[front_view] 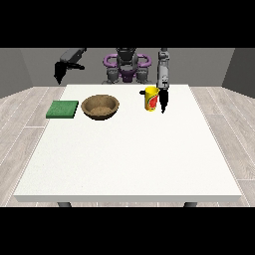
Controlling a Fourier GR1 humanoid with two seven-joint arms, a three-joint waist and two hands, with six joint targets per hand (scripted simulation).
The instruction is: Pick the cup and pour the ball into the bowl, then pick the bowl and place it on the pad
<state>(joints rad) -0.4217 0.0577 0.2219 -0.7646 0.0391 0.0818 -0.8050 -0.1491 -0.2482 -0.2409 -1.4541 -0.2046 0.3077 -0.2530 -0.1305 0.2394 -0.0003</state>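
— Where does the yellow cup (151, 98) stand?

— Upright on the white table (129, 159), to the right of the wooden bowl (100, 106) and near the table's far edge. It is yellow with a red and green mark on its side. I cannot see a ball in it from here; the rim hides whatever is inside.

— And the bowl itself?

— Brown, round, wide-mouthed, sitting on the table well apart from the cup. Its inside looks speckled and I can make out nothing lying in it.

— The pad?

— The green square pad (63, 109) lies flat just to the left of the bowl, close to the table's left edge (there is a small gap of white table between the two).

— What about the hand at the view's right (162, 99)?

— It hangs down from a grey forearm just on the far side of the cup from the bowl, right against the cup's side. The black fingers point down toward the table. Whether they are wrapped round the cup or only beside it, I cannot tell; they are too small and dark.

— And the other one?

— The hand at the view's left (60, 71) is raised off the table, up and to the left of the bowl, beyond the pad. It holds nothing, and its fingers hang downward, looking relaxed and uncurled.
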